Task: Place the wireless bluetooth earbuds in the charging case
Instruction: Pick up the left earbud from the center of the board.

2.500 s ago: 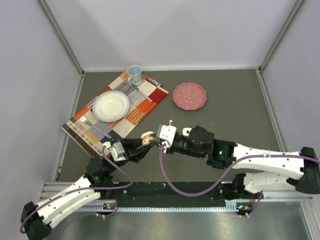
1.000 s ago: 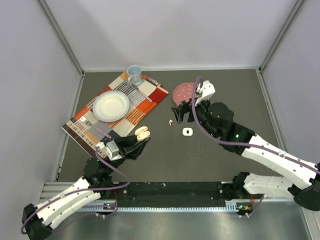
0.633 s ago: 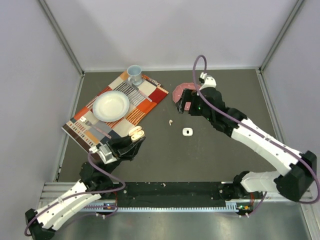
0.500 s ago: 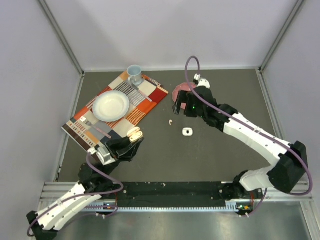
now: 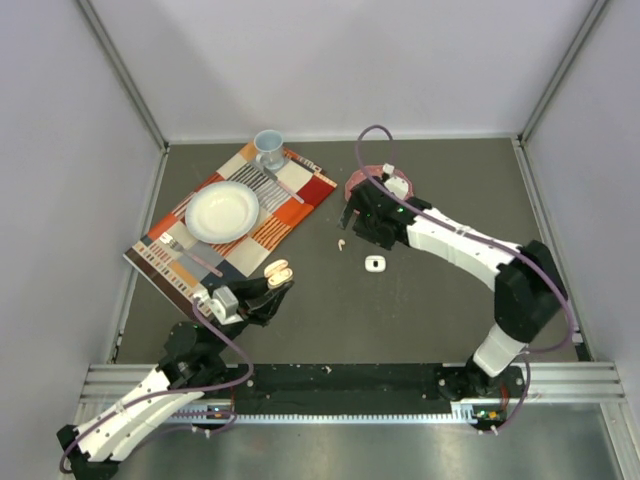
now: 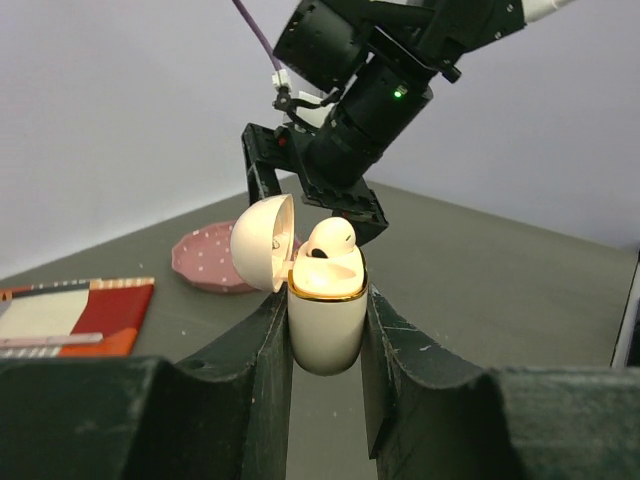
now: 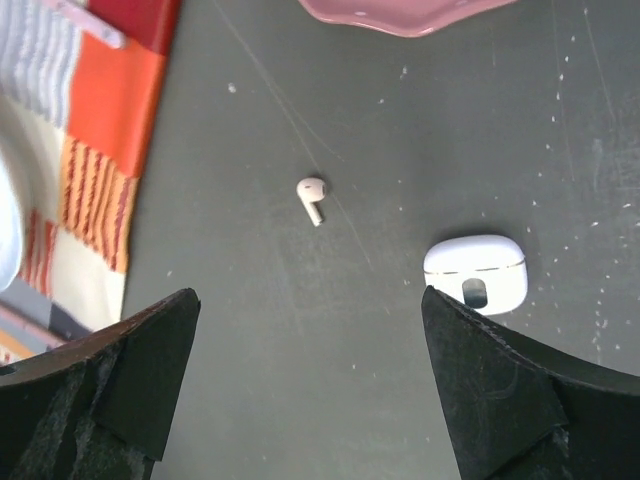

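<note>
Dark grey bench (image 5: 330,320) lies under everything. One earbud (image 6: 330,240) is seated in the open charging case (image 6: 325,330), which is clamped between the fingers of the left pincer (image 6: 327,315), well apart from the pink plate (image 7: 400,12). A loose earbud (image 7: 312,197) is laid on the bench near the pink plate, and a second white case (image 7: 477,272) is set near the plate too. The right pincer (image 7: 308,300) is spread wide and empty above both.

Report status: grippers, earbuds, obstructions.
Left gripper shut on open case, one earbud seated. Right gripper open above loose earbud; second case beside it. Nothing between them.
</note>
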Motion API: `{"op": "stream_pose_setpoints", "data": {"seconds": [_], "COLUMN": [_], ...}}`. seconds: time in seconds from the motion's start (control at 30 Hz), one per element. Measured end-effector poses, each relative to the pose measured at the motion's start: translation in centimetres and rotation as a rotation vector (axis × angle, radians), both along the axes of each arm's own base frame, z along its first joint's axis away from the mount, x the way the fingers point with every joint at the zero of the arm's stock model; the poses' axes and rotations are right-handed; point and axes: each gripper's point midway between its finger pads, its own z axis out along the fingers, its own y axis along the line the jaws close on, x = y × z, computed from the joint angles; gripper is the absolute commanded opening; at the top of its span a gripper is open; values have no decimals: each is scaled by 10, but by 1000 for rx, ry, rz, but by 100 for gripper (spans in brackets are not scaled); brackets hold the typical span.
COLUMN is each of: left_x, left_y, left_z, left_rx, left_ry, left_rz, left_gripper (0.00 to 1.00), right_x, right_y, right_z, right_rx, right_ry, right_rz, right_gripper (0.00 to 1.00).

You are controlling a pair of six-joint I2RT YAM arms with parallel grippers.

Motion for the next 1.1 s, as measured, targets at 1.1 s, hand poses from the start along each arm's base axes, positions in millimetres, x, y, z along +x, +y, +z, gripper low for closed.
{"op": "stream_pose_setpoints", "data": {"seconds": [1.1], "left_x": [6], "left_y": [-3], "left_z": [-30], "left_rx": [104], "left_ry": [62], "left_rz": [19], "left_gripper": [0], "right_x": [39], "right_y": [37], "right_z": [-99], "right_rx": [-161], "right_ry": [156], "right_rz": [-72], "right_gripper": [53]}}
